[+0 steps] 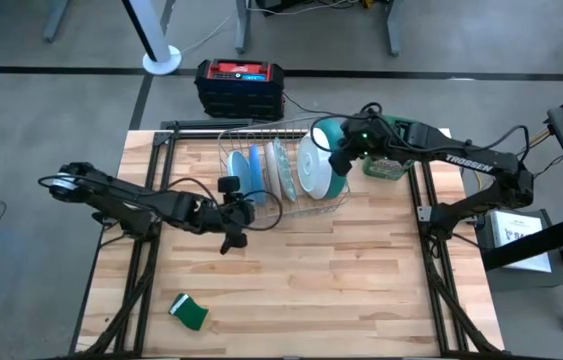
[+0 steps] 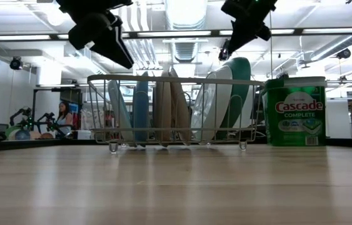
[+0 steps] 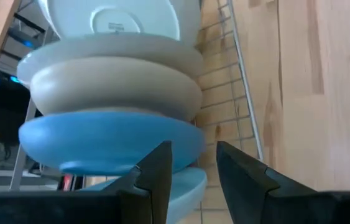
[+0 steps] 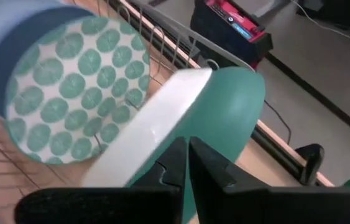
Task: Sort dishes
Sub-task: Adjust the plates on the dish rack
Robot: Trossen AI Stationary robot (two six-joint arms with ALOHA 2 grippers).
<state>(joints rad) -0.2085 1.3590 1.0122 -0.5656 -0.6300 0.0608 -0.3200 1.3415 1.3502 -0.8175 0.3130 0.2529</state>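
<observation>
A wire dish rack (image 1: 261,135) stands at the table's far middle. Several plates stand on edge in it: light blue ones (image 3: 112,140) at its left end, cream ones (image 3: 112,81) in the middle, and a white plate with teal spots (image 4: 69,93). A large white bowl and a teal bowl stand at the right end. My left gripper (image 3: 193,174) is open and empty, just in front of the light blue plates, above the rack's left end (image 2: 110,47). My right gripper (image 4: 187,163) is shut and empty, above the bowls at the rack's right end (image 1: 346,150). My right gripper has nothing between its two fingers. The fingers come slanting down from above (image 2: 229,50). The bowls stand tilted on edge inside the rack.
A green-lidded Cascade container (image 2: 299,112) stands right of the rack, under my right arm. A small green sponge (image 1: 189,312) lies near the front left. A red and black box (image 1: 241,85) sits on the floor beyond the far edge. Bare wood fills the near half of the table.
</observation>
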